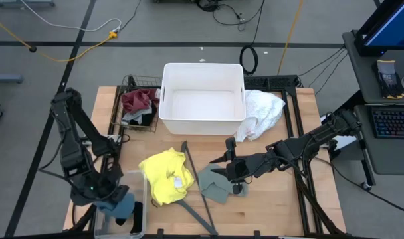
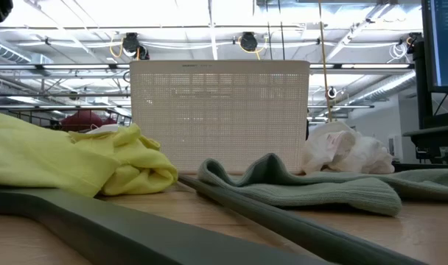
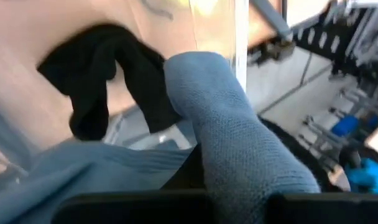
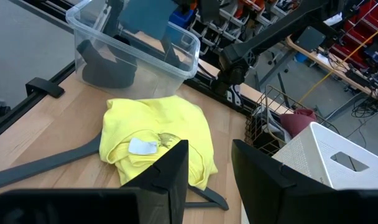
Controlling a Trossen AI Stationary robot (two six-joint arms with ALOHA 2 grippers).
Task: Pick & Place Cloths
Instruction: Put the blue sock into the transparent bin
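My left gripper [image 1: 120, 201] hovers over a clear plastic bin [image 1: 141, 229] at the table's near left corner, shut on the teal cloth [image 3: 239, 143]. A black cloth [image 3: 92, 84] lies in that bin. My right gripper [image 4: 209, 168] is open and touches nothing, standing well above the sage green cloth [image 1: 215, 184] near the table's middle. The yellow cloth [image 1: 165, 176] lies bunched on the table, partly over the dark grey hanger [image 1: 197, 196]. The white cloth [image 1: 262, 113] lies heaped to the right of the white bin [image 1: 202, 70]. The maroon cloth [image 1: 139, 99] sits in a wire basket. My left gripper holds the teal cloth from above, over the clear bin. The cloth drapes over the fingers and hides the place of contact in the left wrist view. A thick fold [image 3: 220, 99] sticks out ahead of the gripper, and the rest [image 4: 142, 18] hangs below it into the bin's mouth.
The white bin stands at the table's far middle, with the wire basket [image 1: 122, 116] to its left. The hanger runs slanting from the table's middle toward the near edge. Bare wood shows between the yellow cloth and the white bin.
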